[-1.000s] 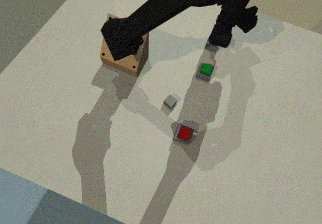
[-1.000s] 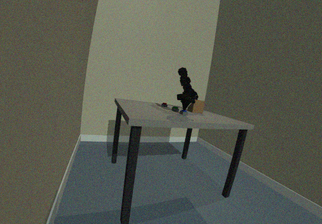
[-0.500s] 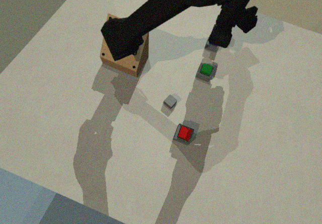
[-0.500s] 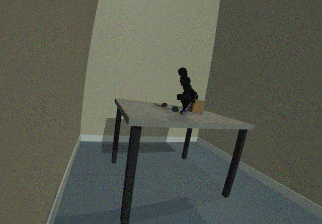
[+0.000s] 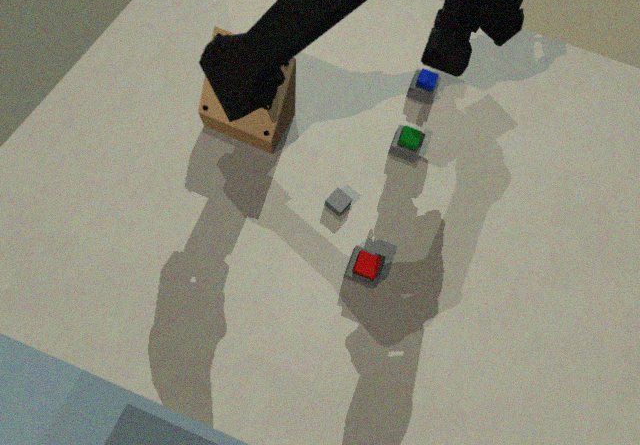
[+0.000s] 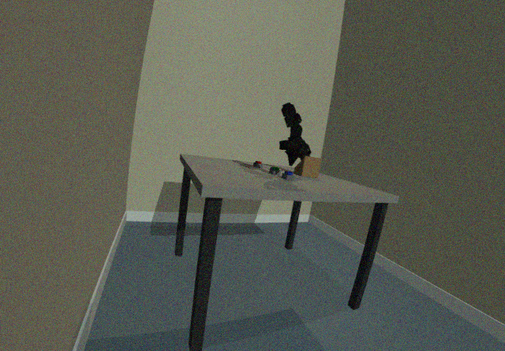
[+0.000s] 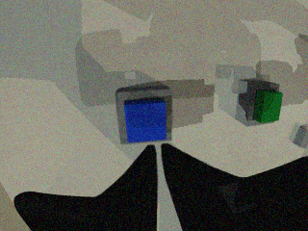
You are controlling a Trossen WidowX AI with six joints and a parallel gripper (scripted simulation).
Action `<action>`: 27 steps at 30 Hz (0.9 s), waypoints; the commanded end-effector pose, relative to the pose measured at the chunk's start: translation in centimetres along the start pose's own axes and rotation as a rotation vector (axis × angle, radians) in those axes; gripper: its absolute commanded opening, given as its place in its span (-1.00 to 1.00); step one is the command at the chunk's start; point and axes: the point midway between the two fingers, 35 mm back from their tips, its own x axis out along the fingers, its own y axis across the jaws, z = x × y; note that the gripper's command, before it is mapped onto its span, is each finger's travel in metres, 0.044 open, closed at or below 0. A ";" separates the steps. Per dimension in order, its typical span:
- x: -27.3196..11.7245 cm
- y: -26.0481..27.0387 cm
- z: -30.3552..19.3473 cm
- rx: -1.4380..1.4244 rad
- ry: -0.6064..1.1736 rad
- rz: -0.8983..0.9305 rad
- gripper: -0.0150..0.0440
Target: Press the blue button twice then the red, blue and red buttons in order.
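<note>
The blue button (image 5: 427, 79) (image 6: 289, 173) (image 7: 145, 121) sits in its grey housing, and its cap stands up. My gripper (image 6: 290, 164) (image 7: 158, 150) is shut with nothing between its fingers. It hangs above the table close to the blue button; in the wrist view the fingertips lie just below the button's near edge. In the top view the dark gripper body is just above the blue button and the tips are hard to make out. The red button (image 5: 367, 264) (image 6: 258, 162) stands well away from the gripper, its cap raised; it is outside the wrist view.
A green button (image 5: 411, 138) (image 6: 274, 169) (image 7: 268, 106) stands between the blue and red ones, nearer the blue. A small grey block (image 5: 339, 200) (image 7: 301, 136) lies between the green and red buttons, towards the arm's wooden base (image 5: 284, 114) (image 6: 310, 166).
</note>
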 end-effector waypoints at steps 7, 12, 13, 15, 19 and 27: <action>-5.3 0.2 0.3 0.013 -0.025 0.028 -0.42; -5.9 -2.9 1.7 -0.012 -0.009 0.055 -0.42; -6.2 -4.4 2.3 -0.023 -0.004 0.066 -0.42; -6.4 -7.4 3.3 -0.043 0.006 0.088 -0.42; -6.6 -12.6 4.7 -0.048 -0.001 0.106 -0.42; -5.9 -25.8 5.0 -0.022 -0.030 0.085 -0.42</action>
